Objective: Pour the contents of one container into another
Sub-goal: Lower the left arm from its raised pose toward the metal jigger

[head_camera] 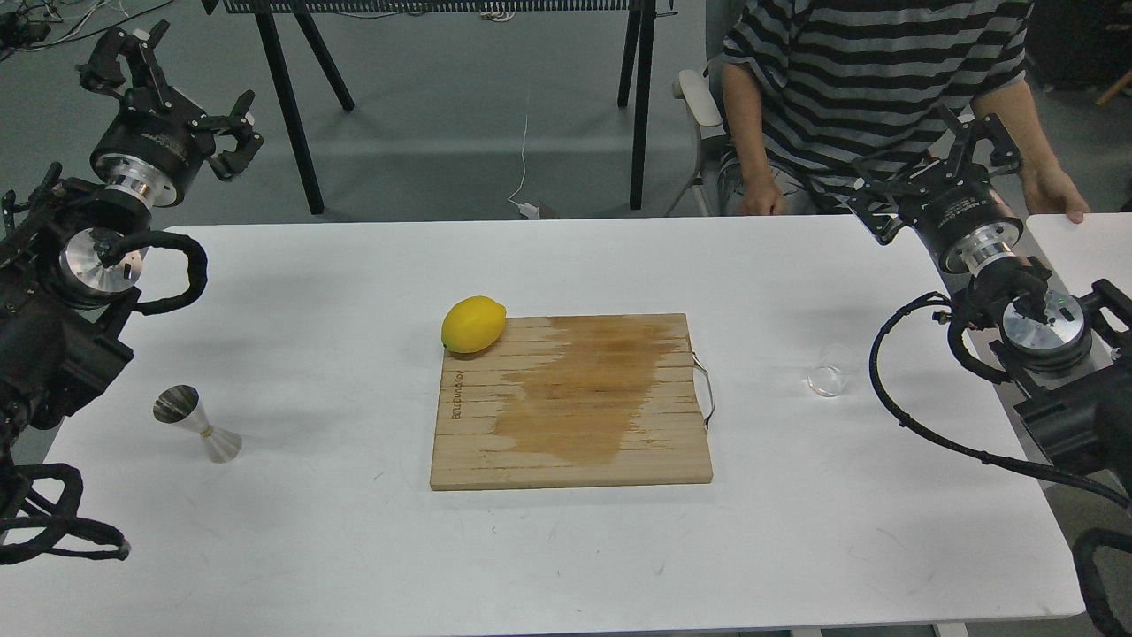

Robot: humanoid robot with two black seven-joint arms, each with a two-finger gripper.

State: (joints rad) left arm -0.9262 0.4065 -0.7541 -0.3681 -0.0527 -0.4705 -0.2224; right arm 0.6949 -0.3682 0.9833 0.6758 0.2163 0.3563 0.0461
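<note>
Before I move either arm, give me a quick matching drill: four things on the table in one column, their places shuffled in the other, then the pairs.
Things:
1. yellow lemon
2. shiny steel hourglass jigger
3. tiny clear glass cup
4. wet stain

Places:
A. table, right of the wooden cutting board
B. board's far-left corner
C. table, left of the board
D. across the board's middle

Pairs: 1-B, 2-C, 3-A, 4-D

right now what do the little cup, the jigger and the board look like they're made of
The cup looks like clear glass: the white table shows straight through it. The jigger looks like polished steel, with bright mirror-like reflections. The board looks like unfinished wood, with visible strips and a darker, seemingly damp patch.
</note>
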